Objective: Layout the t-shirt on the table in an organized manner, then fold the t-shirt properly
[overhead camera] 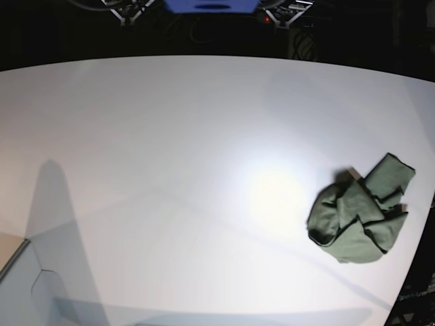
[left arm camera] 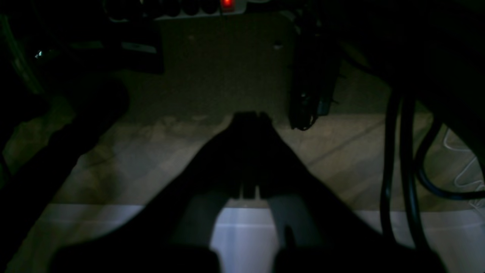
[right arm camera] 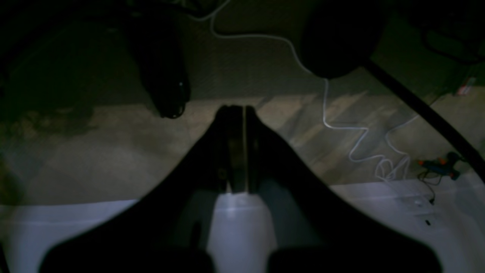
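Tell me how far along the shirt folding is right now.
Nothing looks done yet. The t-shirt lies in a crumpled heap near the table's right edge in the base view, not spread out. Nothing is in hand: the left gripper and right gripper are shut and empty, over the floor beyond the table edge. Spreading the shirt flat and all the folding are left.

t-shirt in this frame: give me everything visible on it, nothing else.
The t-shirt is plain olive-green, soft-looking cloth, crumpled into a rough heap with many folds and creases, not laid out at all. One flap sticks up toward the far right. No sleeve, collar or label can be made out. It lies on the white table near the right edge in the base view, resting only on the tabletop; no arm or pincer is near it. It does not show in either wrist view.
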You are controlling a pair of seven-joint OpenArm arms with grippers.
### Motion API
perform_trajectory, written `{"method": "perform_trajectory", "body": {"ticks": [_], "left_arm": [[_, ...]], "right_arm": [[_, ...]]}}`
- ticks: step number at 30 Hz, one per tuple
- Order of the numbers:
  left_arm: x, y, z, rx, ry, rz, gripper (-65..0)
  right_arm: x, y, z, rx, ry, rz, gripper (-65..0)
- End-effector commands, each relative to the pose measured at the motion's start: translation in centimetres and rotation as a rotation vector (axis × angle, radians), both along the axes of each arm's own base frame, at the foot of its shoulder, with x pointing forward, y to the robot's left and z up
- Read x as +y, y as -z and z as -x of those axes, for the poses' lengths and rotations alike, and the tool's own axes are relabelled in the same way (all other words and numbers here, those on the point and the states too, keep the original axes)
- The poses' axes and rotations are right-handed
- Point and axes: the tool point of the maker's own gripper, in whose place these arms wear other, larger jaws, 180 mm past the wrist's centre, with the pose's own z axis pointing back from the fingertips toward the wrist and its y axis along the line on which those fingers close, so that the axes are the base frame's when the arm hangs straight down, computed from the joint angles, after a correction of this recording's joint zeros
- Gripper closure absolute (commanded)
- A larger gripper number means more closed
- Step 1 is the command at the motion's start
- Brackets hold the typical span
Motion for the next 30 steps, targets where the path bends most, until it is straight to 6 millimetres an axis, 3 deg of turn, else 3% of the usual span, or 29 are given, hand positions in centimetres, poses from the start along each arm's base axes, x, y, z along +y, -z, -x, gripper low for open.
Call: {"method": "perform_trajectory", "body": {"ticks": [1, 4, 8, 30], "left_arm": [[0.4, 0.0, 0.0, 0.0, -0.002, -0.013, 0.0], [0.4, 0.0, -0.2, -0.003, 0.0, -0.013, 0.0], [0.2, -0.1, -2.3, -0.062, -0.003, -0.011, 0.0], [0.3, -0.1, -2.1, -0.062, -0.008, -0.014, 0.0]], "right_arm": [[0.1, 0.0, -0.4, -0.004, 0.003, -0.011, 0.0], [0.0, 0.0, -0.7, -0.008, 0.002, -0.009, 0.0], [-0.7, 0.0, -0.9, -0.011, 0.0, 0.001, 0.0], [-0.9, -0.1, -1.2, -0.02, -0.001, 0.005, 0.0]]}}
